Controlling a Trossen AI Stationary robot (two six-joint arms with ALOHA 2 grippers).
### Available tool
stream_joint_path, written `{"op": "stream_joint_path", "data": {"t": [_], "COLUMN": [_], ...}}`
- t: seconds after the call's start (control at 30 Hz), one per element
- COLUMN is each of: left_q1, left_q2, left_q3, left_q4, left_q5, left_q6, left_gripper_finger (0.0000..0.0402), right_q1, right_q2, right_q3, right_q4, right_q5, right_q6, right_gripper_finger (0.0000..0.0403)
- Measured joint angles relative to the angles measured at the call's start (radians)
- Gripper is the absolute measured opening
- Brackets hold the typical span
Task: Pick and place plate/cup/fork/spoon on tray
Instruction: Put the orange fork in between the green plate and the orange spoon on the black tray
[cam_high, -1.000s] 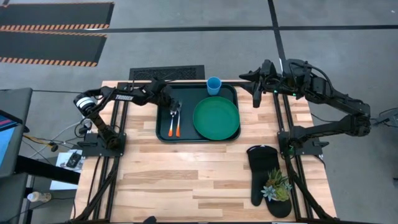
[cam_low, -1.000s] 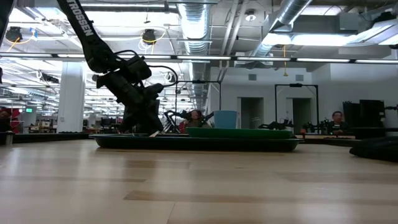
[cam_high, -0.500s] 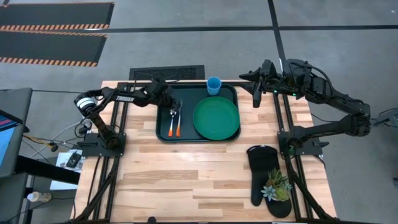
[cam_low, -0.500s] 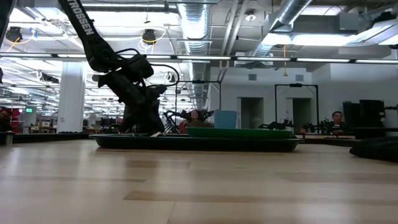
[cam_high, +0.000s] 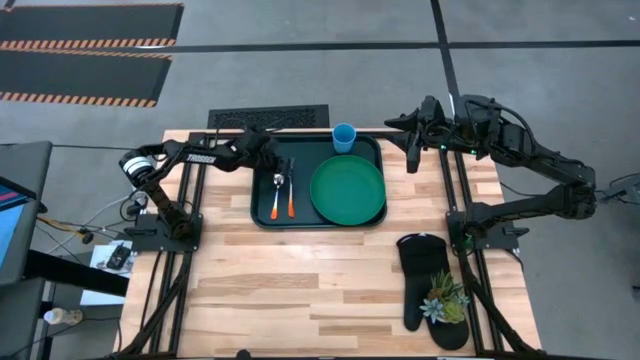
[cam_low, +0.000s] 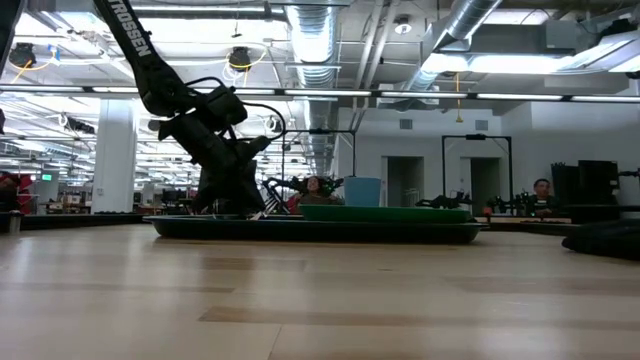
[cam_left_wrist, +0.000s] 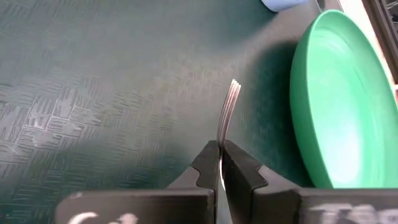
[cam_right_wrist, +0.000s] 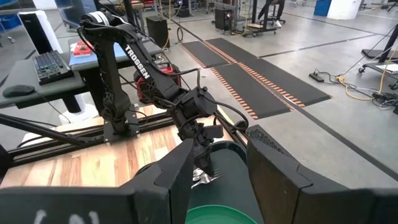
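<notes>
High view shows the tray near the far edge of the counter, with the plate filling its right half and the cup standing in its far right corner, just beside the plate's rim. My left gripper reaches over the tray's left half, its jaws closed narrowly on the fork; the left wrist view has the thin metal shaft pinched between my fingers, tines pointing out over the tray floor beside the plate. On the tray's left half lie the spoon and the fork, side by side, orange handles toward the near rim, metal ends under my left gripper. My right gripper hangs off the tray's far right corner, above the counter's far edge, jaws spread and holding nothing. An oven mitt and a small plant sit by the counter's right edge.
</notes>
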Motion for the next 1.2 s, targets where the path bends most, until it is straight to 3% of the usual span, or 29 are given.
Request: {"op": "stream_joint_path", "data": {"t": [0.5, 0.87, 1.2], "left_q1": [-0.045, -0.042, -0.042], "left_q2": [0.043, 0.049, 0.049], "left_q3": [0.001, 0.001, 0.000], "left_q4": [0.004, 0.006, 0.003], "left_q5": [-0.017, -0.089, -0.025], "left_q6": [0.002, -0.082, -0.151], "left_gripper_finger": [0.0000, 0.0001, 0.0068], "right_q1": [0.000, 0.003, 0.003], "right_q2": [0.000, 0.000, 0.000], "right_q3": [0.000, 0.000, 0.000], "right_q4": [0.000, -0.003, -0.003], "right_q5": [0.000, -0.005, -0.006], "right_q6": [0.001, 0.013, 0.010], "right_gripper_finger": [0.0172, 0.0172, 0.0172]}}
